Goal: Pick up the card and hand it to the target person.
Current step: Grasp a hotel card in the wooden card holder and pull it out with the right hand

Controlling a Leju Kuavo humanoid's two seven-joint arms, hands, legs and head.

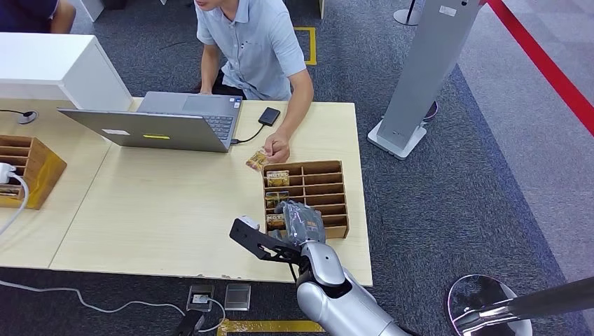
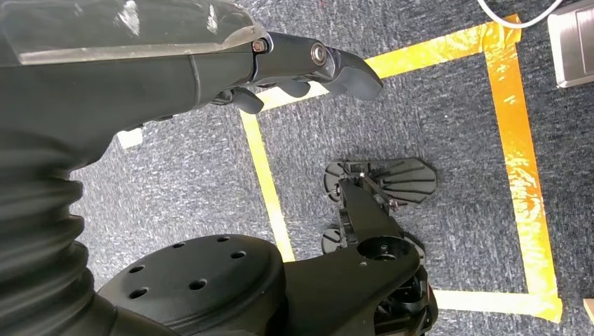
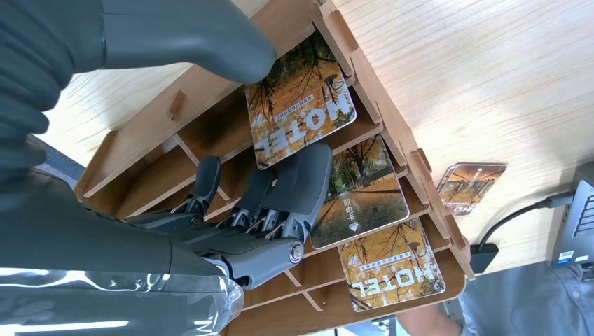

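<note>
A wooden card organizer [image 1: 323, 187] stands near the table's right edge, with hotel cards in its left column [image 1: 277, 178]. My right hand [image 1: 305, 222] hovers over its near end, thumb and fingers apart and gripping nothing. In the right wrist view a HOTEL card [image 3: 301, 105] lies between the thumb [image 3: 189, 42] and the fingers [image 3: 280, 203]; two more cards [image 3: 361, 192] [image 3: 392, 269] lie beyond. A seated person's hand [image 1: 279, 148] holds another card [image 1: 257, 159] on the table beside the organizer's far end. My left hand [image 2: 308, 66] hangs over the carpet, holding nothing.
An open laptop [image 1: 168, 126] and a black device [image 1: 269, 116] on a cable sit in front of the person. A second wooden box [image 1: 24, 168] stands at the table's left. A grey kiosk stand [image 1: 420, 77] rises right of the table. Yellow tape [image 2: 515, 154] marks the floor.
</note>
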